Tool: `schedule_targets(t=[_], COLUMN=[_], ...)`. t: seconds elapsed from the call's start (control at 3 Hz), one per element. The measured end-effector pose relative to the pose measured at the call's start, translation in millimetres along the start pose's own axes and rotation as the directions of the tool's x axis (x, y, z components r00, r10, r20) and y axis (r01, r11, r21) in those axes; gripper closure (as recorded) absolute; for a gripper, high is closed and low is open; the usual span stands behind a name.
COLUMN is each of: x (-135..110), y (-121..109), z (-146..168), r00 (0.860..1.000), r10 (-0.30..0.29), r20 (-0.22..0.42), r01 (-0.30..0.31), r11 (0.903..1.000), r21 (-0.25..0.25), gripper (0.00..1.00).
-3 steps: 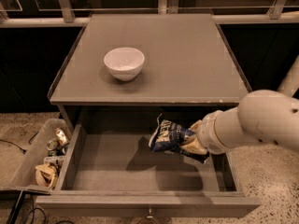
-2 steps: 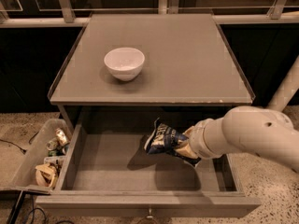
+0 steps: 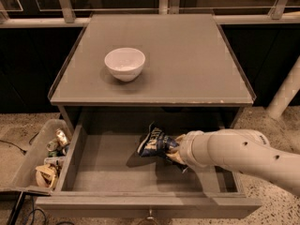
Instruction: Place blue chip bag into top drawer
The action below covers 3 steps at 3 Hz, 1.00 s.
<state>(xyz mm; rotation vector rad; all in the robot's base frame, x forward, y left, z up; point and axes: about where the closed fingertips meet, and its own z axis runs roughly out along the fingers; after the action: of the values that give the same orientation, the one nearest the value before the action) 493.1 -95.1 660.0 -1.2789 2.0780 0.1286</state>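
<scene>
The blue chip bag (image 3: 153,143), dark blue foil with white lettering, is held inside the open top drawer (image 3: 98,172), just above its flat grey bottom near the middle. My gripper (image 3: 172,153) reaches in from the right on a thick white arm and is shut on the bag's right end. The bag casts a shadow on the drawer floor to its left. The drawer's small metal pull (image 3: 150,216) shows at the front edge.
A white bowl (image 3: 124,63) stands on the grey cabinet top (image 3: 187,64) above the drawer. A clear plastic bin of clutter (image 3: 42,158) sits on the floor at the left. A white post (image 3: 286,93) stands at the right.
My arm has moved left and lower, carrying the bag deeper into the drawer toward its middle. The bowl has not moved.
</scene>
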Motion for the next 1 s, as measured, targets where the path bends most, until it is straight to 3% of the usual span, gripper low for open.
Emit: schedule_targets(t=[0.33,0.67,1.0], x=[-1.7,1.4,0.6], y=[5.5,7.5,7.3], z=[18.9,23.0,22.2], r00=[0.998,0.998,0.998], r10=[0.03,0.029,0.028], r20=[0.059,0.064,0.063], r01=[-0.028,-0.026,-0.026], r11=[0.999,0.9987,0.9988], r21=[-0.035,-0.044,-0.042], gripper=[1.0,0.85,0.61])
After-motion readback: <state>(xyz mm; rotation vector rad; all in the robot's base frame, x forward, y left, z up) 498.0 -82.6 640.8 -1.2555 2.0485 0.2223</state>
